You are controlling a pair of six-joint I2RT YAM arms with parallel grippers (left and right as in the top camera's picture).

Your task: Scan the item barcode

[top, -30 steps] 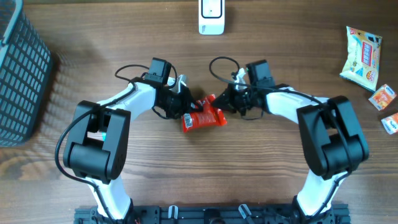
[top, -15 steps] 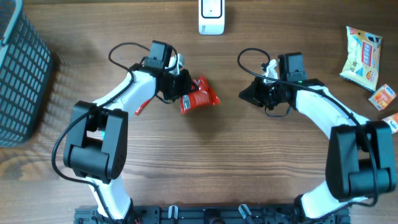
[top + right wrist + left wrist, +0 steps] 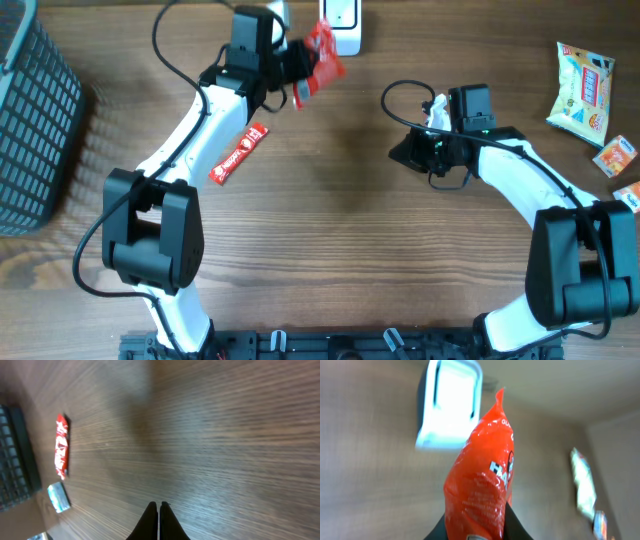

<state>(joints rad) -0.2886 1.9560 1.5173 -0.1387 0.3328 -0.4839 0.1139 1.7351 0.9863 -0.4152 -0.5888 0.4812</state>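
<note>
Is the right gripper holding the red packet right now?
No, the right gripper is shut and empty, while the left gripper holds the red packet.

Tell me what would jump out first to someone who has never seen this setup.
The bright red snack packet grabs the eye first, held by the left gripper close to the white scanner at the far edge. Next come the red candy bar lying flat left of centre and the dark mesh basket at the left edge. The right gripper hangs shut and empty on the right.
</note>
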